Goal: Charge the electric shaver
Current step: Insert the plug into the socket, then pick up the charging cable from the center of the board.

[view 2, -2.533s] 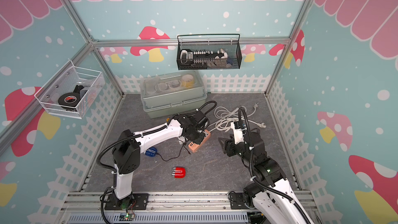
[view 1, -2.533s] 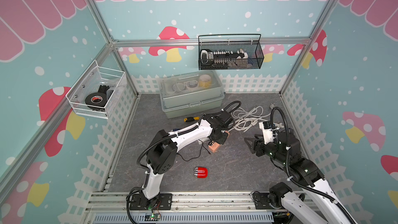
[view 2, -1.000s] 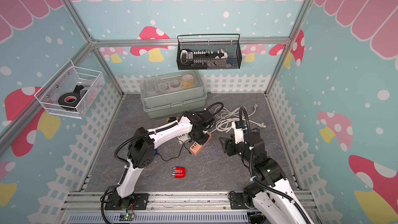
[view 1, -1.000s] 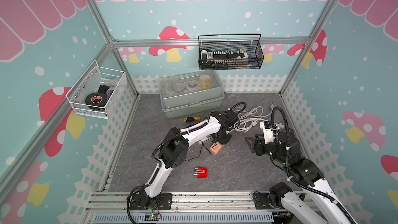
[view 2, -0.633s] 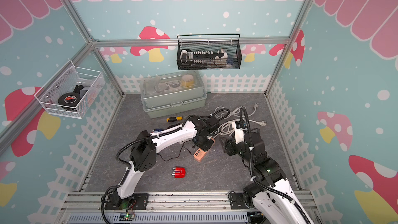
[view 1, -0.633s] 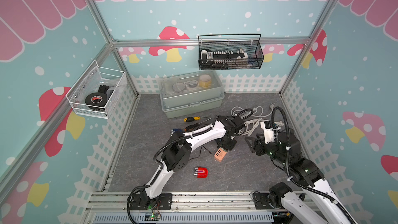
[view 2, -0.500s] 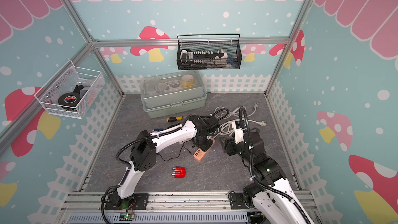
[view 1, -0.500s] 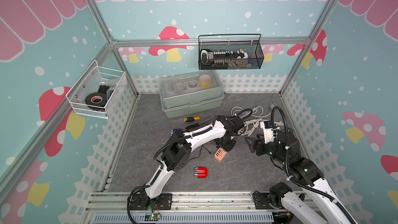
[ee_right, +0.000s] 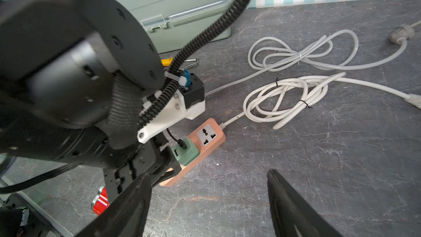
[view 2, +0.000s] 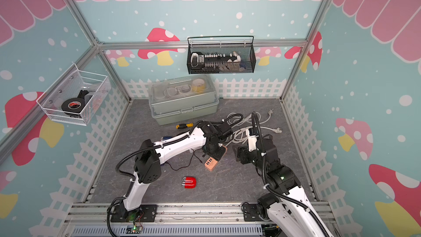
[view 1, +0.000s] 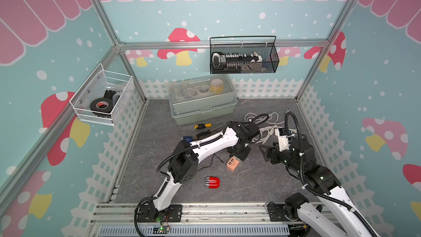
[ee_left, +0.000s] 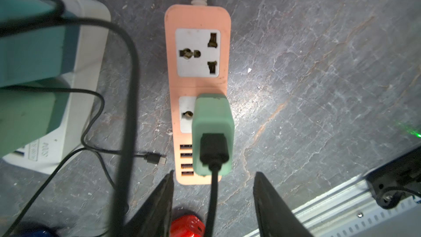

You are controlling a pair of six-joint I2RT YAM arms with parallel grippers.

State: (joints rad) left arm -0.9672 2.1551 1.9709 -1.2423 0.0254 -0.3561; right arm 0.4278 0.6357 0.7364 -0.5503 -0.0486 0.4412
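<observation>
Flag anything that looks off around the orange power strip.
The green adapter sits in the orange power strip, but the plug of a thin black cable lies loose on the floor beside the strip, joined to nothing. The red shaver lies apart, unconnected.

Power strip (ee_left: 197, 19) is showing matt peach plastic with white socket faces; adapter (ee_left: 213, 115) is looking like smooth matt green plastic. Floor (ee_left: 319, 87) is reading as grey stone-look sheet, faintly shiny. White cords (ee_right: 317, 88) are looking glossy. Red shaver (view 1: 212, 182) is gleaming, glossy plastic. Wall basket (view 1: 243, 69) is showing black metal mesh.
</observation>
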